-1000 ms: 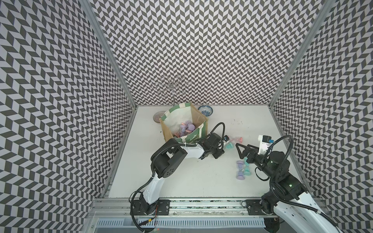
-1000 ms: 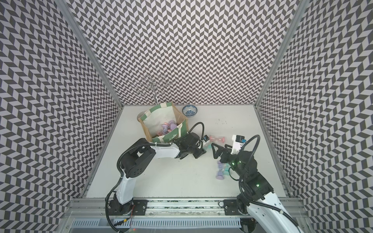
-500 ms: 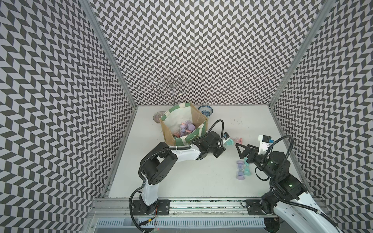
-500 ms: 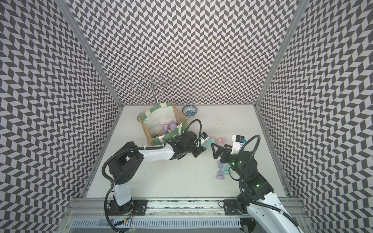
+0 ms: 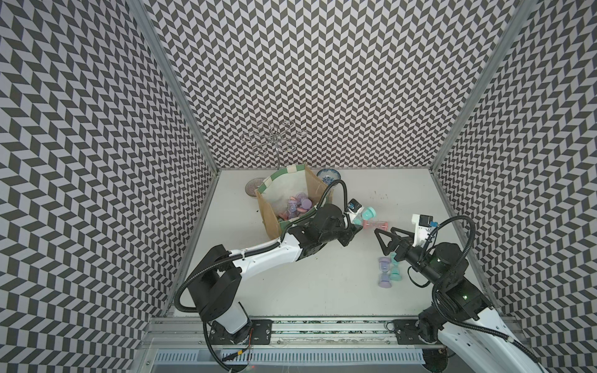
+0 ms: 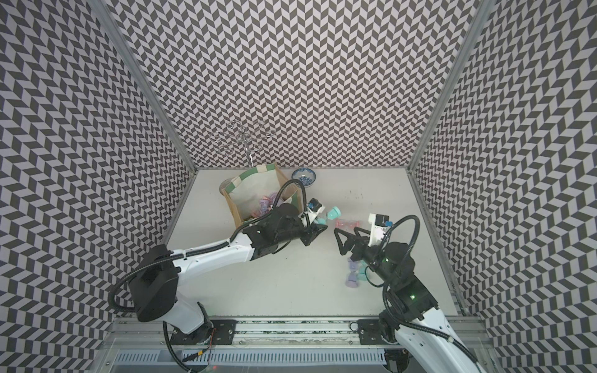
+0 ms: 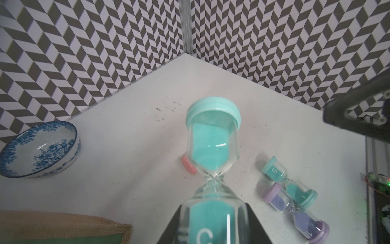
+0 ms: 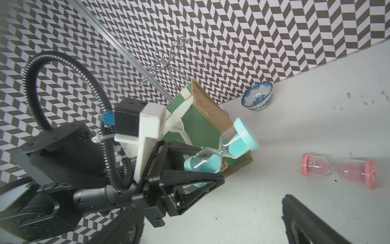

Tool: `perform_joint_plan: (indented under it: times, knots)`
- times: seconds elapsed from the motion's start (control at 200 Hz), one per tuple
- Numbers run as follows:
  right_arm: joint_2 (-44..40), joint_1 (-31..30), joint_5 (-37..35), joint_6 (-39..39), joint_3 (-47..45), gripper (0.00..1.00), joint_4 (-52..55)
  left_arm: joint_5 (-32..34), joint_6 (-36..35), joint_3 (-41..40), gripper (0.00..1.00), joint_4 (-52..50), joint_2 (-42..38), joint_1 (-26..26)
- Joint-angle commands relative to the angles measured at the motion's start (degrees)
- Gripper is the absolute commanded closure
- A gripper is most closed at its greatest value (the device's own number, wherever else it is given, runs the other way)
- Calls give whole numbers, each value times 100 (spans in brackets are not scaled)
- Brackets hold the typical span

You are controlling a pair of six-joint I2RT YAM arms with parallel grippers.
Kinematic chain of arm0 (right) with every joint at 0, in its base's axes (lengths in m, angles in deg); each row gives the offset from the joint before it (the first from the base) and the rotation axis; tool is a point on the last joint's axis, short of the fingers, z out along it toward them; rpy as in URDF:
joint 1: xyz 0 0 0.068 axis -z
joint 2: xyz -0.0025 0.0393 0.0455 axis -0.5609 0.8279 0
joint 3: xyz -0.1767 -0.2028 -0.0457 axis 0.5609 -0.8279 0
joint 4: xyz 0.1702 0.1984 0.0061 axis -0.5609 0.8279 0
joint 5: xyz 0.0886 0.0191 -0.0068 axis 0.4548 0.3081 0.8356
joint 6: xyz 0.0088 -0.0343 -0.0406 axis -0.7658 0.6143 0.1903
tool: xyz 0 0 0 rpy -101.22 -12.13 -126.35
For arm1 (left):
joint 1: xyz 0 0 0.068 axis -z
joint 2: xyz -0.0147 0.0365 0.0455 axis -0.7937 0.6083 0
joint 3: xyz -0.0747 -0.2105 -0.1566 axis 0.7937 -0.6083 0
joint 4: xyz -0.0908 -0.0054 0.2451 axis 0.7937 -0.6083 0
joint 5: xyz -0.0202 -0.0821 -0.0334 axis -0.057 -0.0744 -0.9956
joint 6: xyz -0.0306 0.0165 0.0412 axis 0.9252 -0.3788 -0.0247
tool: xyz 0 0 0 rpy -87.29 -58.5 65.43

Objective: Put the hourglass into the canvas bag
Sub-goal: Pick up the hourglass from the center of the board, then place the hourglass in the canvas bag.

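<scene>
Bowl (image 5: pixel 329 176) near canvas bag (image 5: pixel 269 218); pink hourglass (image 5: pixel 374 223) beside left claw's (image 5: pixel 354 226) teal hourglass (image 5: pixel 363 216)

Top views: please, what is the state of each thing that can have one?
left gripper: shut on the large teal hourglass
large teal hourglass: held, tilted
right gripper: open, empty
canvas bag: upright, open, hourglasses inside
pink hourglass: lying flat
purple hourglass: lying flat
small teal hourglass: lying flat
blue bowl: upright, empty

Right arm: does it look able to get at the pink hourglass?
Probably yes: the pink hourglass lies just beyond the open right gripper, nothing between them; the left gripper holds the teal hourglass nearby.
</scene>
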Motion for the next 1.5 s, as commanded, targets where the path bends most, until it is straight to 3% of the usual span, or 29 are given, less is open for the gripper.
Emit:
perform_joint_plan:
  times: [0.0,0.33,0.641,0.861,1.041,1.492]
  knots:
    - [10,19,391,186,98,1,-593,322,234,-64,73,-195,-445,36]
    - [552,21,604,223,96,1,-1390,1357,863,-50,75,-921,-1485,14]
    - [1571,-8,1279,47,134,1,-2475,2394,1295,532,77,-2087,-1585,-307]
    - [1849,-39,1512,62,190,1,-2740,2427,1432,754,77,-2356,-1556,-869]
    - [2078,-53,1683,45,275,1,-2821,2368,1446,1114,77,-2663,-1063,-1397]
    - [2510,-186,1822,-36,406,1,-3041,1557,1349,1505,75,-2773,142,-2464]
